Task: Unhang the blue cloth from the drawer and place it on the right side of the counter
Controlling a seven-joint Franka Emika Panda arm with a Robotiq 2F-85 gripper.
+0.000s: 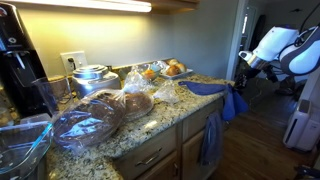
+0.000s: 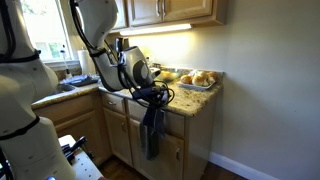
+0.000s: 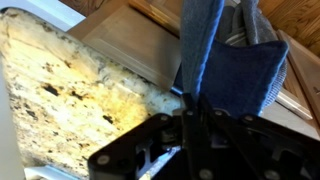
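Gripper [image 3: 189,108] clamps blue cloth [image 3: 240,70] at granite counter [image 3: 60,90] edge.
Limp, creased denim-blue folds dangle upper right of the wrist view.

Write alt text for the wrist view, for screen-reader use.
The dark gripper, entering from the bottom, appears closed on a blue cloth that extends toward the top right. A speckled granite countertop fills the left, with wooden cabinet fronts beyond it.
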